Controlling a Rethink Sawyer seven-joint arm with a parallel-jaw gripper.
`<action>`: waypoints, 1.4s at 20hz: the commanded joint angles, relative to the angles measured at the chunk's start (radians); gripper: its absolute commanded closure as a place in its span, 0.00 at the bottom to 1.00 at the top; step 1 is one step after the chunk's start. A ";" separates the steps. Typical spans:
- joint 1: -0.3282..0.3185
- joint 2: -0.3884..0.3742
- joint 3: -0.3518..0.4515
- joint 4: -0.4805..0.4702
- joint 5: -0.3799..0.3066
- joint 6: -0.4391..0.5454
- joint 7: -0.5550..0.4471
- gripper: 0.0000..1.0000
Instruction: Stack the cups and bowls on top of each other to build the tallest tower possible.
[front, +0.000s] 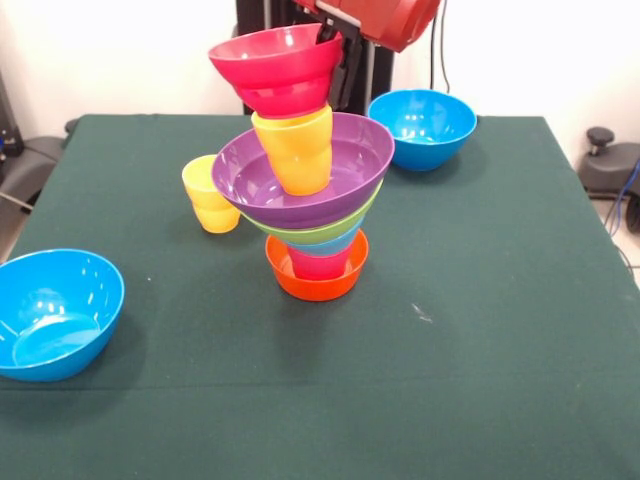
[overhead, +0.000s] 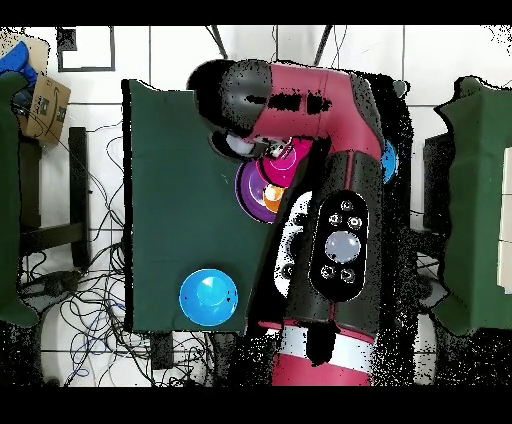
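Arm (front: 385, 18) reaching down from above, fingers (front: 340, 70) pinching red bowl's (front: 277, 65) rim, bowl tilting upright atop yellow cup (front: 294, 150), tower (front: 310, 205) leaning slightly.

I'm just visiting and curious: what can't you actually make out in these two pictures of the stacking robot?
- Front view: the tool is partly hidden by the red bowl and cut off by the top edge, so its grip is unclear.
- Front view: the cup under the light blue bowl is half sunk in the orange bowl.
- Overhead view: the arm covers most of the purple bowl and the tower.
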 joint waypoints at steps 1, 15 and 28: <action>-0.025 0.013 0.099 0.129 -0.085 -0.053 -0.233 1.00; -0.039 0.006 0.123 0.153 -0.105 -0.050 -0.240 1.00; -0.054 0.007 0.156 0.161 -0.091 -0.019 -0.231 1.00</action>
